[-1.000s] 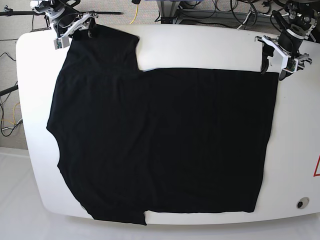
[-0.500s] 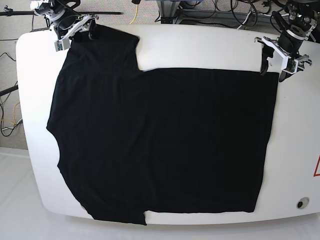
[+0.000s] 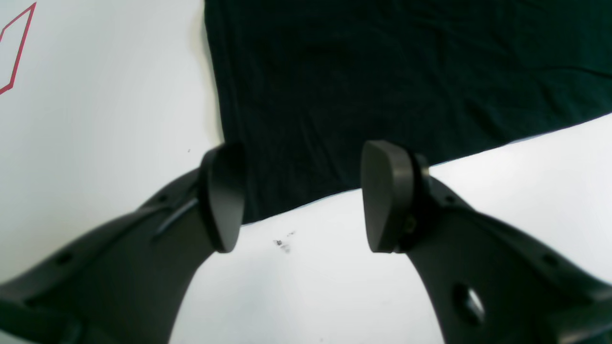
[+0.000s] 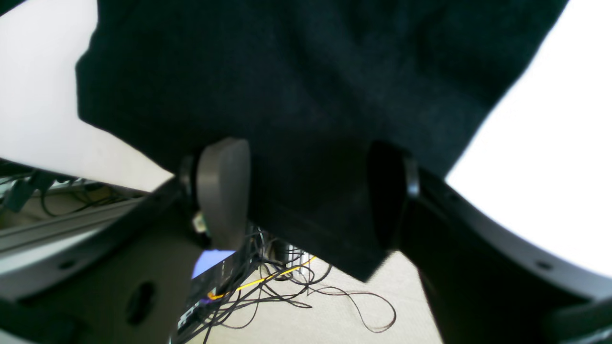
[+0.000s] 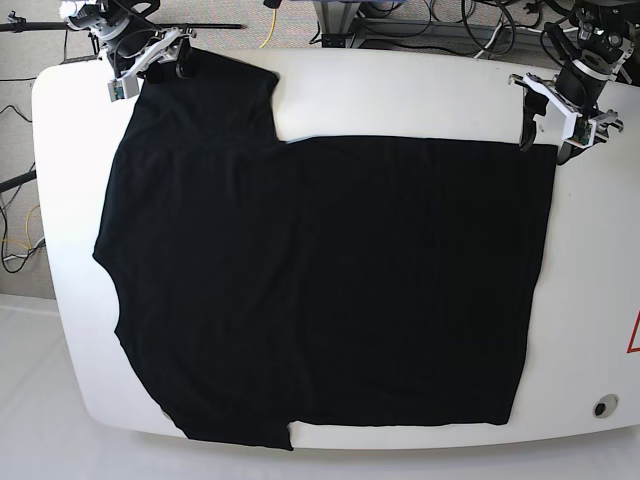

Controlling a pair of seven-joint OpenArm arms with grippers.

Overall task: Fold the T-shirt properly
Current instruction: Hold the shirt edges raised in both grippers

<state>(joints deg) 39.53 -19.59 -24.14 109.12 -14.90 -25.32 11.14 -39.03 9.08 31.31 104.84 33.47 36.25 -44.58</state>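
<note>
The black T-shirt (image 5: 320, 280) lies spread flat on the white table (image 5: 400, 90), one sleeve at the far left and one at the near left. My right gripper (image 5: 150, 75) is open at the far-left sleeve. In the right wrist view the sleeve cloth (image 4: 311, 95) lies between the wide-apart fingers (image 4: 224, 191), and its edge hangs past the table's edge. My left gripper (image 5: 545, 143) is open at the shirt's far-right corner. In the left wrist view that corner (image 3: 382, 71) lies just beyond and between the fingertips (image 3: 387, 196), over bare table.
A red marking (image 5: 634, 335) is on the table's right edge and shows in the left wrist view (image 3: 16, 48). A small round hole (image 5: 603, 406) is at the near right corner. Cables (image 4: 287, 296) lie on the floor behind the table.
Both grippers have stayed practically in place. The shirt has not moved.
</note>
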